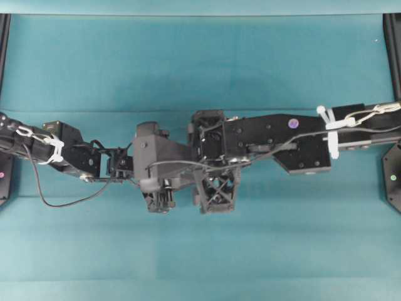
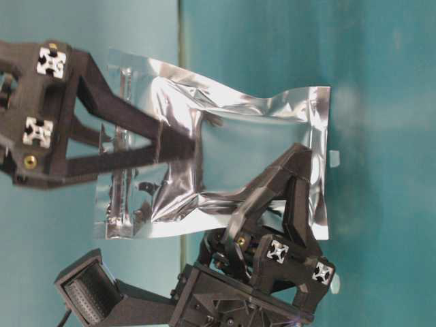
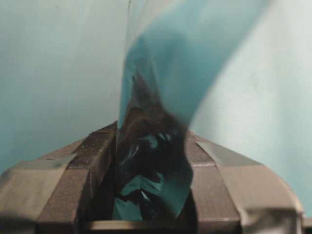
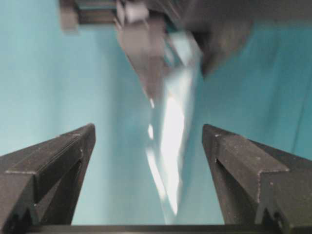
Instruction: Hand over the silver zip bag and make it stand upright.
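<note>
Status on silver zip bag (image 2: 262, 136): left gripper (image 3: 151, 141) has it. The fingers (image 3: 85, 170) are drawn in narrow, with foil pinched between them and the sheet running up and away from the wrist camera.

In the table-level view, the left gripper's fingers come in from the bottom. They reach the sealed end of the pouch.

Right gripper (image 4: 148, 129) is spread wide. The bag shows edge-on in the gap between its fingers (image 4: 58, 156), and neither one touches the foil in the right wrist view. That view is blurred, with the left gripper showing as a dark shape at the top. In the table-level view, the right gripper sits by the opposite zip-strip end, partly in front of the pouch.

Overhead, both arms meet over the middle of the teal table (image 1: 188, 50) and hide the bag completely. Whether the bag touches the table, I cannot tell.
</note>
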